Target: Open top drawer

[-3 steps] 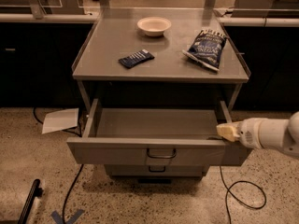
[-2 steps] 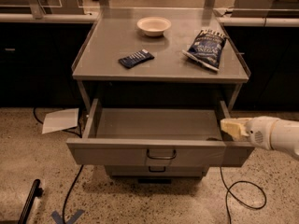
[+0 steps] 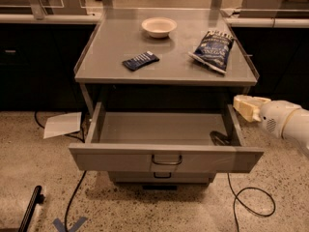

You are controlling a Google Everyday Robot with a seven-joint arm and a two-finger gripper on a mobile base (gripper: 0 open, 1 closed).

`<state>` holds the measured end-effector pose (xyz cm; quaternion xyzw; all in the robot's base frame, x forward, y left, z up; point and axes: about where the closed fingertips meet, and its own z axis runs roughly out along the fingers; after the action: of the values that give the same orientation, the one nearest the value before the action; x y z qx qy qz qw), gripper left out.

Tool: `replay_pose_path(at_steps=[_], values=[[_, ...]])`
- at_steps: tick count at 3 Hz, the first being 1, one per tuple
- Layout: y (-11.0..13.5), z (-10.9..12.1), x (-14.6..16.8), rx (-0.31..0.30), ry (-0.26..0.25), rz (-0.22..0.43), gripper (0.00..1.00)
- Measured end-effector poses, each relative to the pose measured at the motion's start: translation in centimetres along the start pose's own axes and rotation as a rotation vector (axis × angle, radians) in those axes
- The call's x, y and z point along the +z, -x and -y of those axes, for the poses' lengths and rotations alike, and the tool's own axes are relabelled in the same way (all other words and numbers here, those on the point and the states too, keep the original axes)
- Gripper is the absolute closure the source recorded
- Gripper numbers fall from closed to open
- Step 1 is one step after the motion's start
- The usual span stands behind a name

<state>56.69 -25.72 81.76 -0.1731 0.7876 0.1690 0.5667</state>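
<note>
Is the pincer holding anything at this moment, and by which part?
Nothing visible is held. The pincer is beside the right wall of the open top drawer, far from its handle.

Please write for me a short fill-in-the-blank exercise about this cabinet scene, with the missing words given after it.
1. The top drawer is pulled ____.
2. In the camera view, the gripper is outside the drawer, on its ____ side.
3. The bowl, the chip bag and the packet lie on ____ of the cabinet.
4. A sheet of paper lies on the ____.

Missing words: open; right; top; floor
</note>
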Motion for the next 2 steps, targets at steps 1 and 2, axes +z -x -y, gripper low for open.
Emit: replay_pose_path(at_steps=[1, 2], values=[[0.03, -0.09, 0.10, 0.001, 0.002, 0.000, 0.62], [0.03, -0.10, 0.11, 0.001, 0.003, 0.000, 0.38]])
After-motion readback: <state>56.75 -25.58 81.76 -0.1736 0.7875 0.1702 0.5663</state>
